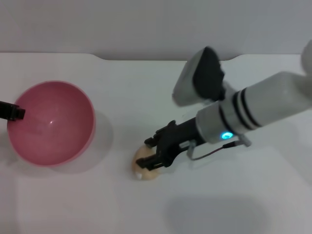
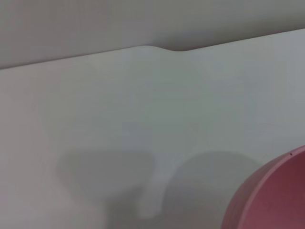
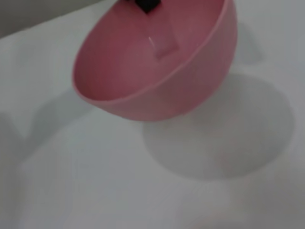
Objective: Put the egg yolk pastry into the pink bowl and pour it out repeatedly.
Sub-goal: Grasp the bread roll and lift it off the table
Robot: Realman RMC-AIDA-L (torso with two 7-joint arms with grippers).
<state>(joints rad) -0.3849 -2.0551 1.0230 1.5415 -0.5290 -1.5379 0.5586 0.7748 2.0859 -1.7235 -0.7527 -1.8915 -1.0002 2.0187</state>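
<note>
R gripper (image 1: 152, 155) fingers open above egg yolk pastry (image 1: 146, 168) on table (image 1: 146, 92), L gripper (image 1: 14, 111) gripping tilted pink bowl (image 1: 51, 122) rim

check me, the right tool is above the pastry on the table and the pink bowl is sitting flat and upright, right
Not quite. The right tool is above the egg yolk pastry on the table, but the pink bowl is tilted, its opening turned toward the pastry, with the left tool at its rim. The head view shows this.

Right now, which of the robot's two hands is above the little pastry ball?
The right hand, its dark fingers open above the egg yolk pastry on the table. The left hand is at the pink bowl's rim.
</note>
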